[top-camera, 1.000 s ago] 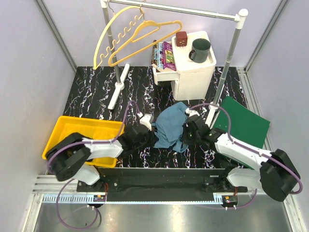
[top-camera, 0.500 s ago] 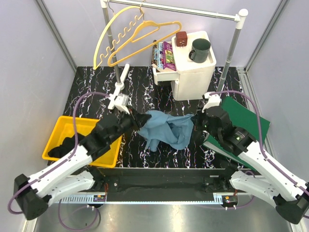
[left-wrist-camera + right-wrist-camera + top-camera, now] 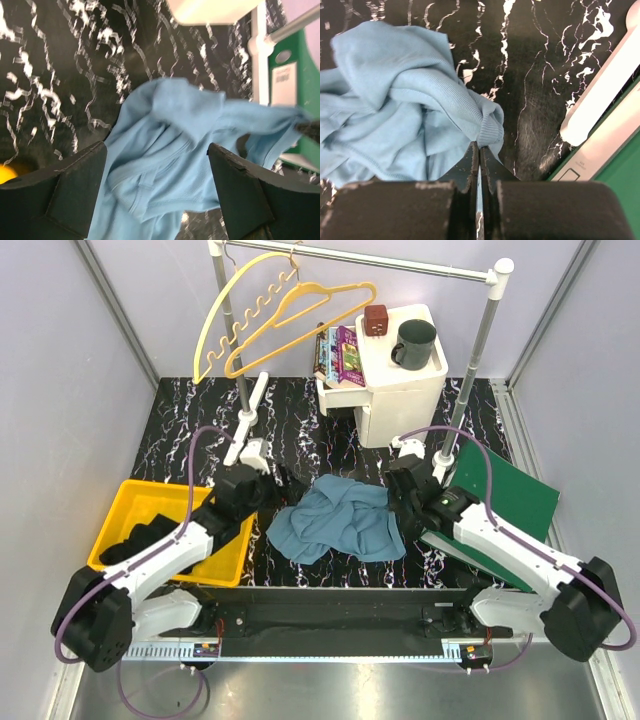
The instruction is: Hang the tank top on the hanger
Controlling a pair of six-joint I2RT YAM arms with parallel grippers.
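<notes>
Your tank top (image 3: 340, 523) isn't on anything. It's lying in a rumpled heap on the black marbled table (image 3: 195, 420), about in the middle and a bit toward the near edge, right between the two arms.

Your left gripper (image 3: 156, 149) is spread wide and has hold of nothing. Its wrist view is blurry, but you can see the teal cloth through the gap between the two fingers, with neither finger on it. From above, it sits just off the shirt's far-left edge.

Your right gripper (image 3: 478, 146) is at the shirt's right edge. Its fingers are pressed together with only a thin slit between them, and the ribbed hem sits right against the tips. I can't tell whether any cloth is actually nipped in there or the hem is only touching.

The hanger (image 3: 345, 287), the orange-yellow one, hangs on the rail (image 3: 360, 258) at the far side, well apart from the shirt and both grippers. The paler wavy hanger (image 3: 215, 315) is just to its left on the same rail.

Other stuff:
- The yellow bin (image 3: 175, 490) is on the left with the black cloth (image 3: 140, 540) in it.
- The green board (image 3: 510, 495) is on the right, under your right arm.
- The white cabinet (image 3: 400, 390) is at the far side with a dark mug (image 3: 413, 343) on top.
</notes>
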